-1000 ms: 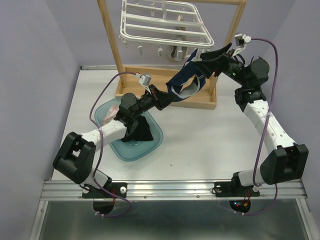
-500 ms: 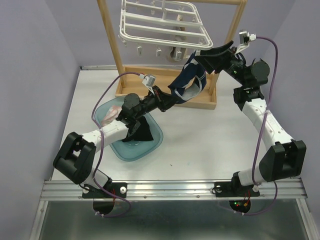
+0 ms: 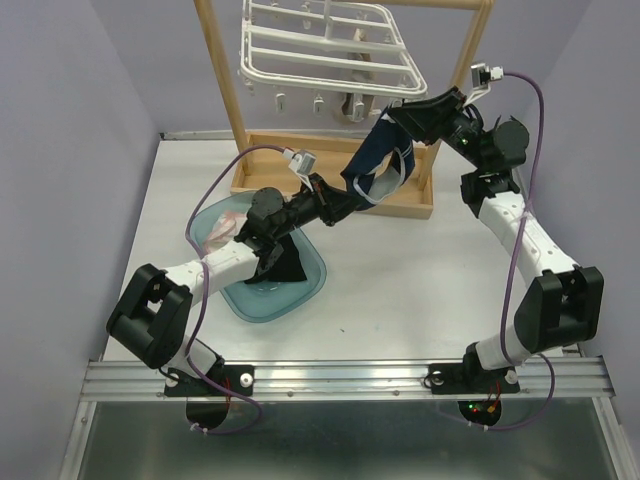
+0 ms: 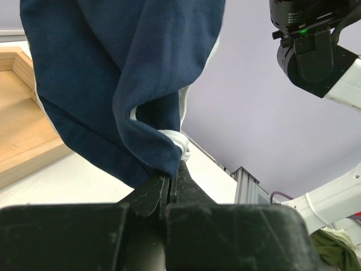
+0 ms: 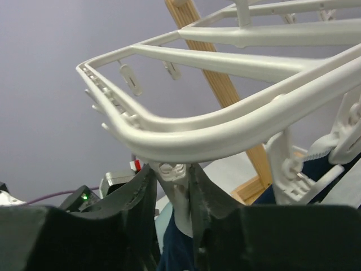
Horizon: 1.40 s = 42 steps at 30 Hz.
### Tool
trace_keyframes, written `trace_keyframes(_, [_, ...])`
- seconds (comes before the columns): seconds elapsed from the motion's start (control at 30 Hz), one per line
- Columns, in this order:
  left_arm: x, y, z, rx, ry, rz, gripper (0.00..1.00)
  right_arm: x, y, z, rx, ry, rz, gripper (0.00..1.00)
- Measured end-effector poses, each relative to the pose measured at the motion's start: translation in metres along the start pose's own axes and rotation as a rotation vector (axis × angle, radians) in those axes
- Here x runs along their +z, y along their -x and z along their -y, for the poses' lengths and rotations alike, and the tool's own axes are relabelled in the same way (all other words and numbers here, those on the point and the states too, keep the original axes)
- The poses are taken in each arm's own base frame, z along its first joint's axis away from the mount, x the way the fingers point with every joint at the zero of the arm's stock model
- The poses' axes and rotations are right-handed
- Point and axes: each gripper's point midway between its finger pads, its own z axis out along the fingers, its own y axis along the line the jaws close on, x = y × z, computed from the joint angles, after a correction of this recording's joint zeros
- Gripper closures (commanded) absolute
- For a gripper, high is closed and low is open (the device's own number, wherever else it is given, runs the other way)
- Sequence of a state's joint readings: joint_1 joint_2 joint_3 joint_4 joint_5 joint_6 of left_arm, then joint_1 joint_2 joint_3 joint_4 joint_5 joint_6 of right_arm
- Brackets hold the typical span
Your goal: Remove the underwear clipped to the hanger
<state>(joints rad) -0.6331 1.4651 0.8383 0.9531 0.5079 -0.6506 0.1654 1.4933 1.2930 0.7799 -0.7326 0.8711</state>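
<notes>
The white hanger (image 3: 330,50) hangs from a wooden stand at the back. Navy blue underwear (image 3: 375,160) is stretched down from a clip at its front right corner. My left gripper (image 3: 347,197) is shut on the garment's lower hem; in the left wrist view the jaws (image 4: 172,176) pinch the navy cloth (image 4: 113,84). My right gripper (image 3: 392,112) is at that corner. In the right wrist view its fingers (image 5: 171,169) are closed on both sides of the white clip (image 5: 179,197) under the hanger's bar (image 5: 225,130), with navy cloth (image 5: 175,248) below.
A teal tray (image 3: 300,290) on the table holds a black garment (image 3: 280,262) and a pale pink one (image 3: 222,228). The wooden stand's base (image 3: 400,205) and posts (image 3: 225,90) lie behind the arms. A beige piece (image 3: 355,103) hangs under the hanger.
My right gripper's jaws have closed in on the clip at the hanger's corner. The left gripper, still holding the navy underwear, shifted slightly right.
</notes>
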Motion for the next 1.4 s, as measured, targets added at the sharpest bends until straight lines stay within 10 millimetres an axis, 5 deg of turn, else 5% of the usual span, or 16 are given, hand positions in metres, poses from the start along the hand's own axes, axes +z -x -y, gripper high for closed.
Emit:
trace_keyframes(0.13, [0.0, -0.001, -0.001, 0.002, 0.003, -0.001, 1.0, 0.001, -0.001, 0.0, 0.017, 0.007, -0.001, 0.91])
trace_keyframes(0.23, [0.0, -0.001, -0.001, 0.004, 0.006, -0.001, 1.0, 0.0, -0.001, -0.001, 0.023, 0.011, -0.001, 0.94])
trace_keyframes(0.57, [0.0, -0.001, -0.003, 0.005, 0.013, 0.0, 1.0, 0.001, 0.001, -0.003, 0.015, 0.018, 0.004, 0.34])
trace_keyframes(1.0, [-0.015, 0.002, -0.014, 0.031, 0.072, 0.024, 1.0, -0.025, -0.003, -0.024, -0.188, -0.024, -0.043, 0.05])
trace_keyframes(1.23, [-0.022, 0.013, -0.018, 0.042, 0.087, 0.052, 1.0, -0.045, -0.005, -0.04, -0.36, -0.057, -0.114, 0.05])
trace_keyframes(1.4, [-0.025, 0.014, -0.016, 0.046, 0.08, 0.054, 1.0, -0.067, -0.013, -0.017, -0.368, -0.143, -0.148, 0.05])
